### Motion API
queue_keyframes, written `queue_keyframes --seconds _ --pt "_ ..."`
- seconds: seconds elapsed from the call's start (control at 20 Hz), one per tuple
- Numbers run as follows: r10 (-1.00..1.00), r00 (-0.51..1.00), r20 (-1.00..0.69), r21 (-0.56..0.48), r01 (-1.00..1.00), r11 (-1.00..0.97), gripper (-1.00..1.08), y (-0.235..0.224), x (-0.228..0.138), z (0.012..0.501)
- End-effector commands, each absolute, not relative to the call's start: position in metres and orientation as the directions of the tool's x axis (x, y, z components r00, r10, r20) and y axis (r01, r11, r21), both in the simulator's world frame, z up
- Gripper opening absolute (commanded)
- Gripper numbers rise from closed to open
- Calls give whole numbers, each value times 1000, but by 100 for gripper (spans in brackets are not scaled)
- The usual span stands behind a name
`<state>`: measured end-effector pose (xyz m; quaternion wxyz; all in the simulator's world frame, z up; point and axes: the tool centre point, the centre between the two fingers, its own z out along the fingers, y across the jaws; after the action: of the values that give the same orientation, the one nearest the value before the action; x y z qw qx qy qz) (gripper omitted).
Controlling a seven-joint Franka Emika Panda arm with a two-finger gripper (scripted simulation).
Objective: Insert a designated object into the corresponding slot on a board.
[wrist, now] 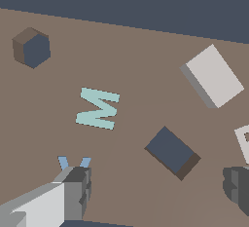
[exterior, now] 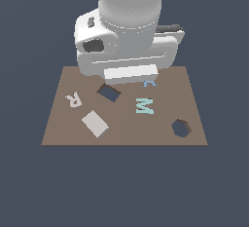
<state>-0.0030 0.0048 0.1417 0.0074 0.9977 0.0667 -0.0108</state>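
The pale grey-beige square block [exterior: 95,123] lies flat on the brown board [exterior: 63,133] near its front edge, at the exterior view's left. It also shows in the wrist view [wrist: 214,76]. The dark square slot [exterior: 109,92] lies just behind the block; the wrist view shows it too [wrist: 170,150]. My gripper [wrist: 158,189] is open and empty, its fingers [wrist: 78,192] wide apart. It hovers above the back of the board, close to the square slot and apart from the block. In the exterior view the arm's white hand [exterior: 130,73] hides the fingertips.
A dark hexagonal hole [exterior: 181,128] is at the board's front corner, at the exterior view's right. A whitish letter R [exterior: 74,99], a teal M [exterior: 144,105] and a blue A [exterior: 149,82], half hidden by the hand, lie on the board. Dark floor surrounds the board.
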Motion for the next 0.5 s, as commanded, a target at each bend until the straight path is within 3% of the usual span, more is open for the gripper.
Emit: queue_keyframes --seconds 0.0,0.45 --pt "164 986 -22 12 164 -986 100 -1 0 137" --pt "334 943 -16 7 334 -943 100 -33 18 112"
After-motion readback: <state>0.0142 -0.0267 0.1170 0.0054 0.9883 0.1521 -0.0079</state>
